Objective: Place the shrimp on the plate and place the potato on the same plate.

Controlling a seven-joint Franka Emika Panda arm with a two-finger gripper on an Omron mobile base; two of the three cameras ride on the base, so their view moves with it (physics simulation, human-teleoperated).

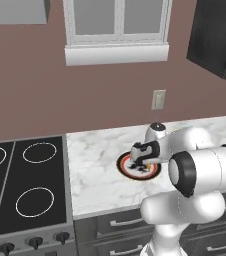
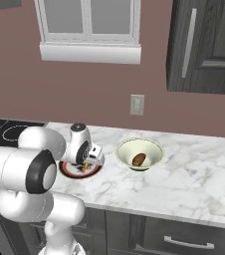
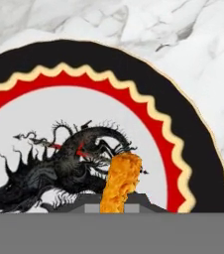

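Over the plate, midway along the surface, the tool is pinched on the shrimp, not yet released. Potato sits in a bowl beside it, untouched.

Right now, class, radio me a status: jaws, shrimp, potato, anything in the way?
Jaws shut on shrimp, low over plate. Potato sits in cream bowl, right of plate. Path to plate clear.
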